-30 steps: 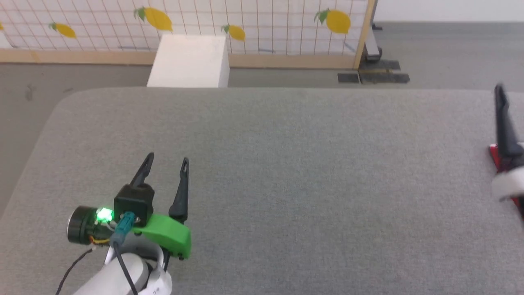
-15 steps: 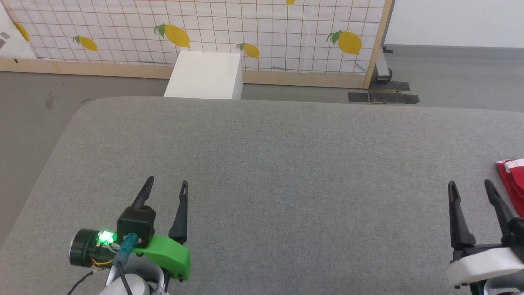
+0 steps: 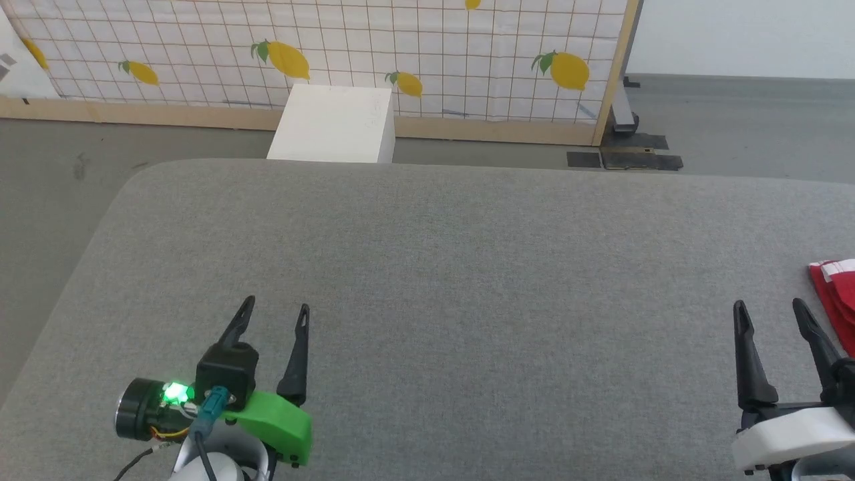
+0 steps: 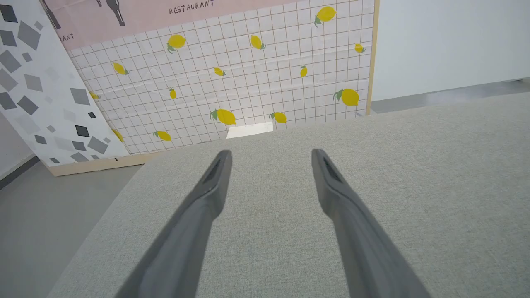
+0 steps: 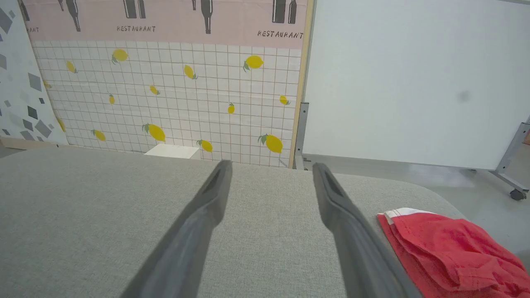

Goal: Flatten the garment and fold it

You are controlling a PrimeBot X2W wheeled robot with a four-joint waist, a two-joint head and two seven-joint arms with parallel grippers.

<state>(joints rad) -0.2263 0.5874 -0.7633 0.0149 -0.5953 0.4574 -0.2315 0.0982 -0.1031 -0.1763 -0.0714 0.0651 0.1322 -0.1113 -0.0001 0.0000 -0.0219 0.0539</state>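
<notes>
The garment (image 3: 838, 297) is a red cloth with white trim, lying folded at the right end of the grey padded table (image 3: 467, 267); most of it runs past the head view's right edge. In the right wrist view the garment (image 5: 447, 252) lies in layered folds just right of my fingers. My right gripper (image 3: 768, 310) hovers open just left of it, apart from the cloth and holding nothing. My left gripper (image 3: 275, 308) stands open over the bare table at the lower left. In the wrist views the left gripper (image 4: 269, 155) and the right gripper (image 5: 269, 167) show spread, empty fingers.
A white box (image 3: 334, 123) stands on the floor behind the table's far edge. A lemon-print tiled panel (image 3: 401, 47) with a wooden frame closes off the back. A white wall panel on a wheeled metal stand (image 5: 414, 82) is at the back right.
The camera lifted between the oldest frame and half a second ago. My right gripper dropped from the right edge to the lower right, beside the garment. My left gripper slipped slightly lower.
</notes>
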